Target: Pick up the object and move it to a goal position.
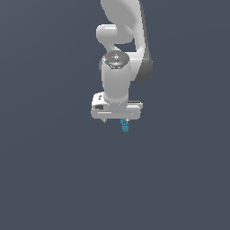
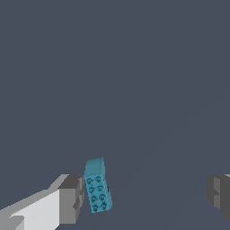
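Observation:
The object (image 2: pixel 97 186) is a small teal-blue studded brick, standing tilted between my fingers. It sits right against one grey finger pad (image 2: pixel 72 197), while the other pad (image 2: pixel 219 193) is far off across a wide gap. My gripper (image 2: pixel 143 195) is open and not clamped on it. In the exterior view the white gripper (image 1: pixel 114 120) points down, and the object (image 1: pixel 125 126) pokes out just below its edge on the exterior view's right. Whether the object touches the near pad I cannot tell.
A plain dark grey-blue surface (image 1: pixel 54 179) fills both views. The white arm (image 1: pixel 117 67) rises above the gripper toward the top of the exterior view. No other objects or edges show.

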Tool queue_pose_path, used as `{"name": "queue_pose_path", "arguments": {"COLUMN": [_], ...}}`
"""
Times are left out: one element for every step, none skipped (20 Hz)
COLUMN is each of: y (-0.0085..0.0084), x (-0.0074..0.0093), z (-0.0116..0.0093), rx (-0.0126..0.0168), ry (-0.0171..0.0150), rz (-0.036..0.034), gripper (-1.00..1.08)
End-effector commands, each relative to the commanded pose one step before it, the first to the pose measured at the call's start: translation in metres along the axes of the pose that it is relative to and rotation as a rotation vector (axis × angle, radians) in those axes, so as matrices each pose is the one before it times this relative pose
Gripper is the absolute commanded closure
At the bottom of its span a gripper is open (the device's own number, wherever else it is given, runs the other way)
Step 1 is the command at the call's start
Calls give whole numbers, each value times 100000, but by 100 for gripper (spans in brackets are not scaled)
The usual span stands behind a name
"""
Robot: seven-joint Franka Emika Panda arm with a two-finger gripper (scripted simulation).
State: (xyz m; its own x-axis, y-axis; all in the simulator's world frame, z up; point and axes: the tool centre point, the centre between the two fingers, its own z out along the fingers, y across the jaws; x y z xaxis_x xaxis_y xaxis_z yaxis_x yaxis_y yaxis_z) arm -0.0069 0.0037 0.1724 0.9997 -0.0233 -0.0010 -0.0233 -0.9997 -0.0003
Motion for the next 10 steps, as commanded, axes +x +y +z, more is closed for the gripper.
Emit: {"name": "queue_pose_path", "arguments": {"y": [1,53,177,291,402,515,608,536,420,304], "x": [0,-22,-59,-97,-134,-164,-181,-141,-91,-47], "z": [0,21,79,126,166,202,216,162,97,40], "rx": [0,-9,-25,-39,-50,-58,-58,-40,-22,-9], "ry": [0,-67,-226,-370,-508,-647,-756,-654,-499,-346], "rz": [0,70,240,397,554,723,878,802,658,502], "gripper": [-92,-92,-92,-92,-92,-92,-92,-92,-92,-92]}}
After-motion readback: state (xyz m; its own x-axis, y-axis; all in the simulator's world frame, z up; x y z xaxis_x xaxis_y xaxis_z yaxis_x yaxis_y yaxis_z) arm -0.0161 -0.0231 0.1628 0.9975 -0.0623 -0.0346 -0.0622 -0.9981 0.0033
